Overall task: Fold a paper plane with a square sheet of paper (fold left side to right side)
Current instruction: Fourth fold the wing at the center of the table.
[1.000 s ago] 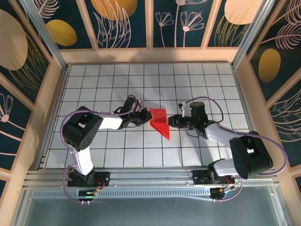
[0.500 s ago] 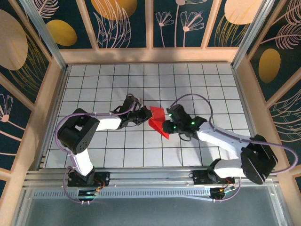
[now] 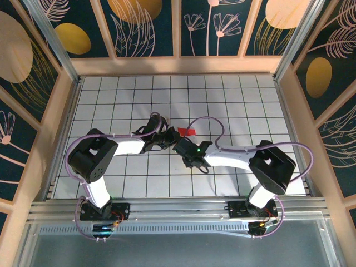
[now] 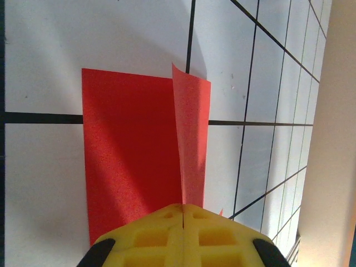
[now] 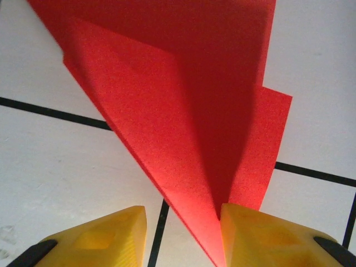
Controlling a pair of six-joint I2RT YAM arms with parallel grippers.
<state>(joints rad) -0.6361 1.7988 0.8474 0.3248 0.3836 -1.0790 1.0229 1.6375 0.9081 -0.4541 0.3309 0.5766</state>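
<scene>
Seen from above, the left arm rises from its base at the lower left, bends at a dark shoulder joint, and lays its white forearm low across the tiled table (image 3: 222,100) toward the centre of the frame. The left gripper (image 3: 169,135) points right, just beside the red paper (image 3: 188,132). The right arm mirrors it: base at the lower right, elbow folded at mid-right, forearm stretched long and flat to the left. The right gripper (image 3: 183,148) sits just below the left one, and its dark head covers most of the sheet.

In the left wrist view the left gripper (image 4: 183,210) has its yellow fingers pressed together at the bottom centre; a raised flap of the red paper (image 4: 128,156) narrows down into the seam between them — pinched there; the rest of the sheet lies flat on the tiles, filling the middle left.

In the right wrist view the right gripper (image 5: 183,222) stands spread, with white tile showing in the gap; the red paper (image 5: 183,83), folded in layers, tapers from the top of the frame to a point that runs down along the inner edge of the right-hand finger (image 5: 261,239) — touching it, apart from the other.
</scene>
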